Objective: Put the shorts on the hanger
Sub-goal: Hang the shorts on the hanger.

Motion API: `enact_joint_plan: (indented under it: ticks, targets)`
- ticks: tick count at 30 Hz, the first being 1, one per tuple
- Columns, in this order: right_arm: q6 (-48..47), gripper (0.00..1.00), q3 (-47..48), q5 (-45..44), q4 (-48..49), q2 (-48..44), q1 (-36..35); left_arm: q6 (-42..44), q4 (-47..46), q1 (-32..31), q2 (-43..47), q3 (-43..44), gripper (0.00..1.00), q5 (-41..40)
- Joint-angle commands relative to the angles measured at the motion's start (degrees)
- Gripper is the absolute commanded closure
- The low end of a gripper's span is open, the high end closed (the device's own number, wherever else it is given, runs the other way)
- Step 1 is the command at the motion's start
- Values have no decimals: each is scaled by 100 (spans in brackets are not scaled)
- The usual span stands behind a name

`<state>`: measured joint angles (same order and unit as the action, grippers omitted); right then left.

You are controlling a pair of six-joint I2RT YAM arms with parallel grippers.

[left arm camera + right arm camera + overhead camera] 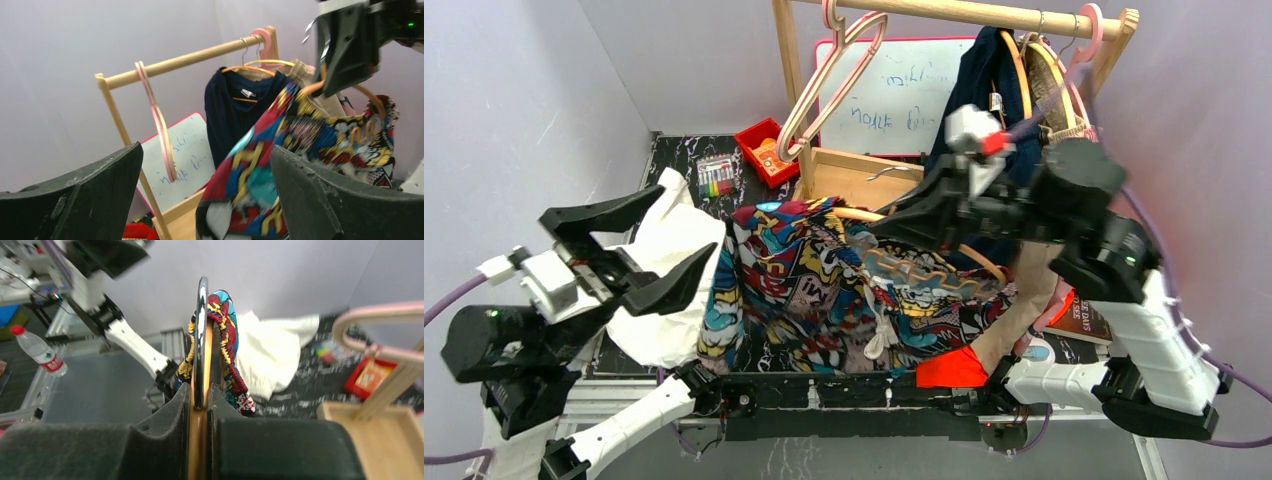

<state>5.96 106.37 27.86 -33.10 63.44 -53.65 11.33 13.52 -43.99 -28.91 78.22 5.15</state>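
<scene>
At 9 o'clock in the top view the left gripper (686, 225) stands with its jaws spread as wide as they go and nothing between them, poised over one white cloth (664, 330). At its 3 o'clock comes the single pair of comic-print shorts (794, 280), right beside the tips of those jaws, bunched and draped over the one light-orange hanger (862, 213). Next, the right gripper (894, 222) has its jaws nipped narrowly onto the hanger; in its wrist view the orange neck (197, 450) sits clamped between the fingers, the silver hook (201, 330) rising toward 12 o'clock with the shorts' gathered waistband (227, 340) looped round both sides just beyond the fingertips. At 12 to 1 o'clock the wooden rail (954, 12) carries two pink hooks and one dark navy garment (984, 80).
</scene>
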Motion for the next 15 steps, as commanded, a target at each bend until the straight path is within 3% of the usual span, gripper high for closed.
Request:
enact_joint_plan:
  ticks: [1,15]
  targets:
    - [-230,100,-323,-519,-87,-24,-5,-72,-3,14,-331,126,2,413]
    - [-411,100,-871,-867,-326,-279,-1,-584,-78,13,-1330,-123,8,1510]
